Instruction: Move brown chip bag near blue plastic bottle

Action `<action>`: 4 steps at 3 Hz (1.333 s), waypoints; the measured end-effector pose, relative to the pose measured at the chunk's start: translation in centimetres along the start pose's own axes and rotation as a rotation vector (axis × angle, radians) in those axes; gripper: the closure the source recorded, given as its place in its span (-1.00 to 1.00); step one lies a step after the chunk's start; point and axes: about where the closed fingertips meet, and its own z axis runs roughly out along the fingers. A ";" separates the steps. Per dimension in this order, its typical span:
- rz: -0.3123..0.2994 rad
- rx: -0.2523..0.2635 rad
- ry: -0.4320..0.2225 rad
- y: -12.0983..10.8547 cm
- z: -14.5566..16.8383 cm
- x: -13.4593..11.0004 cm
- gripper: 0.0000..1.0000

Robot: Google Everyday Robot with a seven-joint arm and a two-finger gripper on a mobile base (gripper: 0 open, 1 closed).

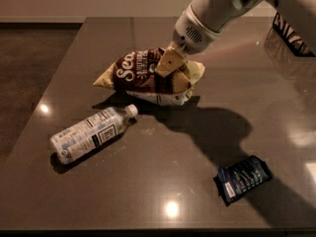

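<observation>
The brown chip bag (136, 73) is a wrinkly bag with a dark brown centre, white lettering and tan edges. It hangs a little above the table, just up and right of the bottle's cap. My gripper (173, 73) comes down from the upper right and is starting to open at the bag's right part. The blue plastic bottle (91, 132) lies on its side at the left, white cap pointing up-right toward the bag.
A small dark blue foil packet (243, 178) lies at the lower right. A black-and-white patterned object (291, 36) sits at the far right edge. The dark grey table (163, 181) ends at the left, with floor beyond.
</observation>
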 end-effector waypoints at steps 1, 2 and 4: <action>0.007 -0.029 0.009 1.3 0.6 0.4 0.39; 0.024 -0.032 0.019 1.5 1.1 1.2 -0.08; 0.020 -0.036 0.020 1.6 1.4 1.0 -0.97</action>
